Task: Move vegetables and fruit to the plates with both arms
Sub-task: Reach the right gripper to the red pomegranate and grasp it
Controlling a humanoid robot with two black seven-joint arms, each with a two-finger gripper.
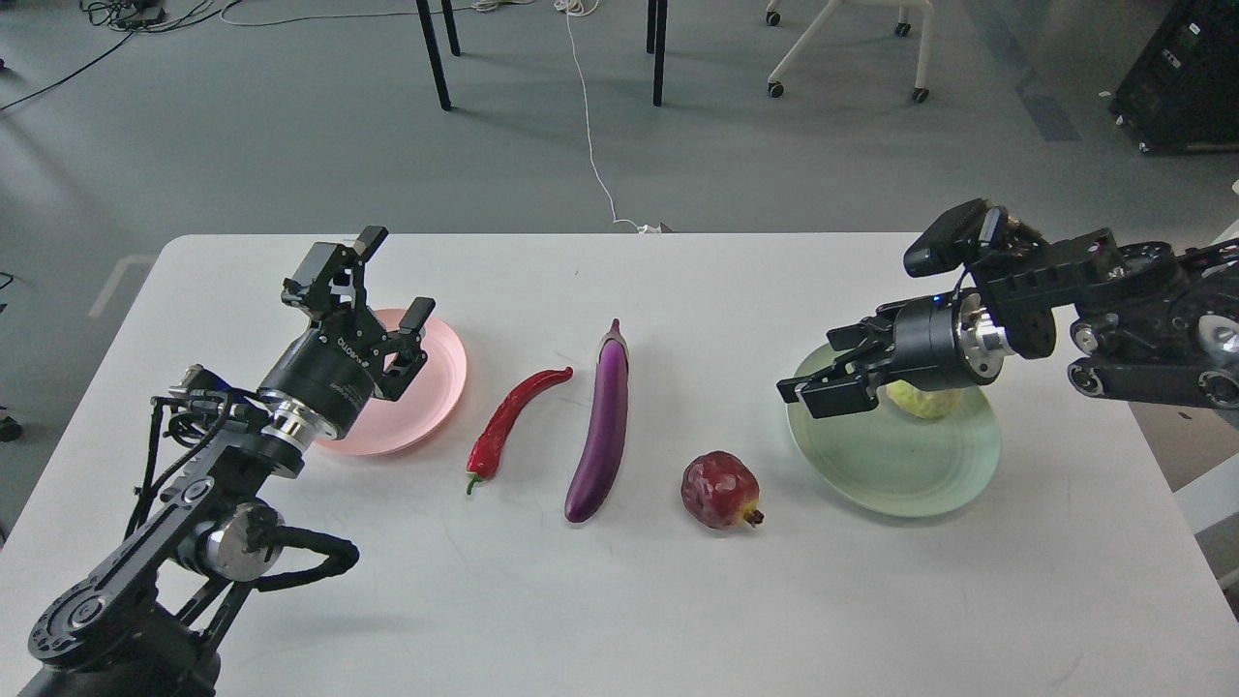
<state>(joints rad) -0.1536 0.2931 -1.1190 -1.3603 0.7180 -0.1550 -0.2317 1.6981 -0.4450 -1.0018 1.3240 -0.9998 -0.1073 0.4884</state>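
Observation:
The yellow-green fruit [924,400] lies on the pale green plate [895,469], half hidden behind my right arm. My right gripper [823,373] is open and empty, over the plate's left rim. The dark red fruit [719,490] sits on the table left of that plate. The purple eggplant [602,426] and the red chili pepper [508,418] lie side by side at the table's middle. My left gripper [387,286] is open and empty, above the pale pink plate [436,387].
The white table [619,600] has its far edge close behind both plates. Beyond it on the floor stand black table legs [433,53], a chair base [842,48] and a white cable [590,126]. A black case [1186,77] stands at the far right.

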